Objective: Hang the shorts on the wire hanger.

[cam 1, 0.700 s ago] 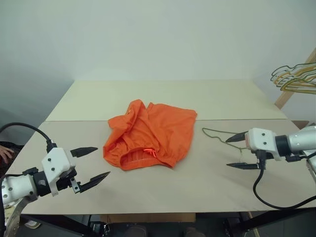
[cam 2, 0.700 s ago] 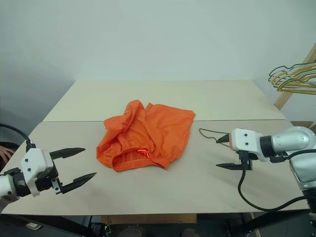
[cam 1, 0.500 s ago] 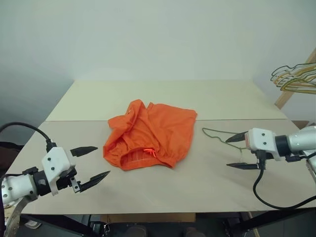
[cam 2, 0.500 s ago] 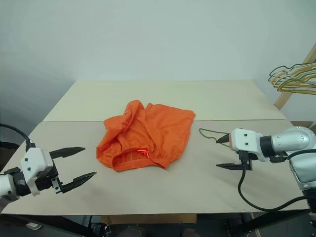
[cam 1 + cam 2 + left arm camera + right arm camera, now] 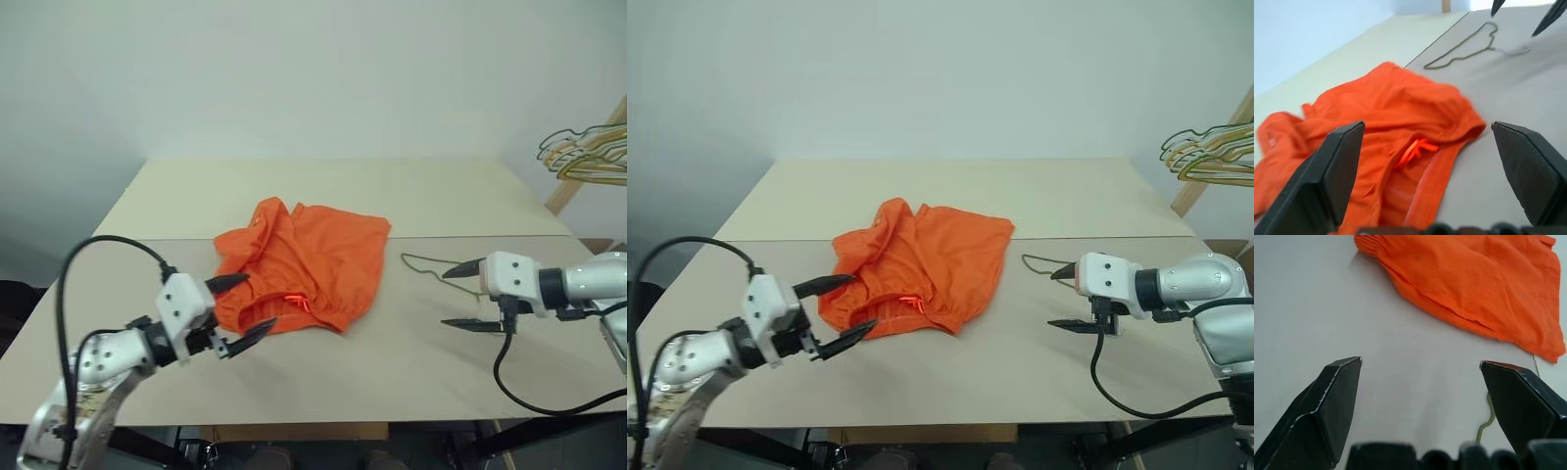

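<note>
— Where the shorts (image 5: 294,274) lie crumpled mid-table (image 5: 392,362), what is the left claw's (image 5: 240,308) condition?
— Fingers spread wide, empty, at the shorts' near left edge, waistband side.
— The hanger (image 5: 436,266)?
— Flat on the table, right of the shorts and apart from them.
— The right claw (image 5: 462,296)?
— Also spread wide, empty, just beside the hanger. More hangers (image 5: 586,154) hang at far right.

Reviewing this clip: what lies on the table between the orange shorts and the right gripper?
The wire hanger lies flat between the shorts and the open right gripper, with bare table around it, as the left eye view shows.
</note>
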Controlling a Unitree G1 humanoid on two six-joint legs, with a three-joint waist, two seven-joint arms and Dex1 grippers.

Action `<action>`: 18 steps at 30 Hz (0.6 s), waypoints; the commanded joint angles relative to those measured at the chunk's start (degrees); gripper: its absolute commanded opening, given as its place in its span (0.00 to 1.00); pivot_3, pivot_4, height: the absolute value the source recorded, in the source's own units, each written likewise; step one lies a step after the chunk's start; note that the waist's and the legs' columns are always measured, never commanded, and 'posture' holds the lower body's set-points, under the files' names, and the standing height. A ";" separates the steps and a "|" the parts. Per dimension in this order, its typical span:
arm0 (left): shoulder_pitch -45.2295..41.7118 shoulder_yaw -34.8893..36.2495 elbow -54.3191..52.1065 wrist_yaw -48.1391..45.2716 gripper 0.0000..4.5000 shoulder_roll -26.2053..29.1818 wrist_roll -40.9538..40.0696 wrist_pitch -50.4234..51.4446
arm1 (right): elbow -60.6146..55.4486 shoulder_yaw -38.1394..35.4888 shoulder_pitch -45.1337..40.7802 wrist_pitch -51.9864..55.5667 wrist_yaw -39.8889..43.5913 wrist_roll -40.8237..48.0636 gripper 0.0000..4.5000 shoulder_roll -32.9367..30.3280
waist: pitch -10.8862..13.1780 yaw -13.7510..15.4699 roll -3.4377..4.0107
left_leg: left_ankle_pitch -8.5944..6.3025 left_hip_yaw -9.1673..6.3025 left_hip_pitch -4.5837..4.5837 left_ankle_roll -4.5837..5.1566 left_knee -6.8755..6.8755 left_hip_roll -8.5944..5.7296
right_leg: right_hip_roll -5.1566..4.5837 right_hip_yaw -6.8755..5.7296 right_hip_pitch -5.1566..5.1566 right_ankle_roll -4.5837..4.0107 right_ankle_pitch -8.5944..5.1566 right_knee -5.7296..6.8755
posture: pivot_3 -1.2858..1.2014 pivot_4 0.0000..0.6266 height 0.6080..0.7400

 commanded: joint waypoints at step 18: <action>-20.59 -34.64 17.47 7.47 1.00 -9.21 29.62 -3.29 | -12.97 -7.14 12.07 7.13 -16.07 -0.93 1.00 3.55 | -0.11 -3.49 0.13 | -0.01 0.12 0.05 0.05 0.09 -0.06 | 0.01 0.11 0.16 0.06 0.05 -0.06 | 0.50 0.00 1.00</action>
